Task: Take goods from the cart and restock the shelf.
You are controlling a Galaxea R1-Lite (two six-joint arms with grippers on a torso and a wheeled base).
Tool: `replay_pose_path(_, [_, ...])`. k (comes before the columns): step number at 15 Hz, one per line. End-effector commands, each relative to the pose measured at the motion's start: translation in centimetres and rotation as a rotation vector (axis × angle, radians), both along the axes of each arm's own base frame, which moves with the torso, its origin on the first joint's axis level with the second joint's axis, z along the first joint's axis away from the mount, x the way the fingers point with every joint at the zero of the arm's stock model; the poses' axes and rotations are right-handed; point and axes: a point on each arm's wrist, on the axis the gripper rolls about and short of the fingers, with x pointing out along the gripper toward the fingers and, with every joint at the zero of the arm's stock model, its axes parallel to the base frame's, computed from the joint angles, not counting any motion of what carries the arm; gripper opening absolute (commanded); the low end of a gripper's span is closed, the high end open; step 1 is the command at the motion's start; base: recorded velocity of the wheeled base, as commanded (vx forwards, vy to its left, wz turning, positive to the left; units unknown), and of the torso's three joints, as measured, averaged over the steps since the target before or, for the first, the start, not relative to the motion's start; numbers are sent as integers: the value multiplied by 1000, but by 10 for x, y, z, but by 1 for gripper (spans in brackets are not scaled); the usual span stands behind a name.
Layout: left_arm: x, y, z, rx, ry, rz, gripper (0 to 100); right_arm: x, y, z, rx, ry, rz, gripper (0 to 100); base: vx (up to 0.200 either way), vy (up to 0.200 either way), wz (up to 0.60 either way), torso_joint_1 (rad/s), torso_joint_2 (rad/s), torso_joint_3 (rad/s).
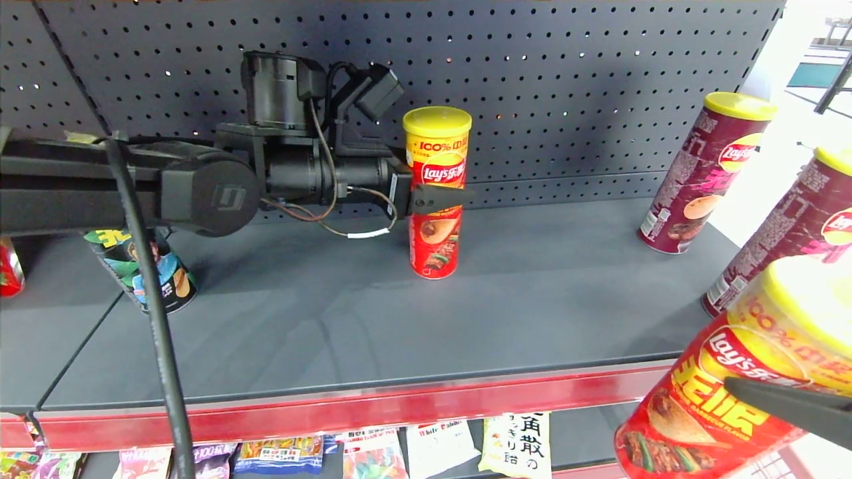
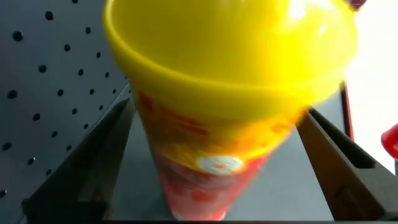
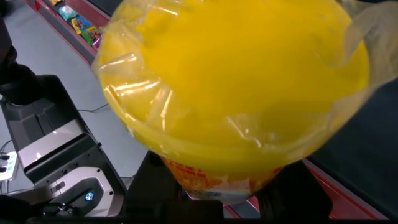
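Observation:
A red chip can with a yellow lid [image 1: 436,193] stands upright on the grey shelf [image 1: 532,299], near the pegboard back wall. My left gripper [image 1: 438,198] comes in from the left and is open around its middle; one finger [image 1: 442,197] crosses the can's front. In the left wrist view the same can [image 2: 217,155] sits between both fingers [image 2: 336,168], which are not yet gripping it. At the lower right, in front of the shelf edge, my right gripper [image 1: 752,399] is shut on a second red can [image 1: 719,392], whose film-covered yellow lid [image 3: 236,81] faces the right wrist camera.
Two purple cans [image 1: 705,173] [image 1: 779,239] lean at the shelf's right end. A dark green can [image 1: 150,269] stands at the left behind my left arm, with a red one [image 1: 6,266] at the far edge. Snack bags [image 1: 399,452] hang below the red shelf lip [image 1: 359,406].

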Motion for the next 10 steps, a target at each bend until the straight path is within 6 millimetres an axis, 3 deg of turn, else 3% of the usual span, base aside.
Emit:
replay_pose_path(1, [6,-4,-7,5,8,0,0,0,0,0,1,-2,1,0,0,0,0,0,0,0])
replay_pose_path(6, [4,-6,-6,4,10,-5,0,0,0,-1,-2,4,1,0,0,0,0,0,0,0])
replay_pose_path(10, [-16,-8,7,-29,45,-24,0,1,0,-1,-2,3,-1,0,0,0,0,0,0,0])
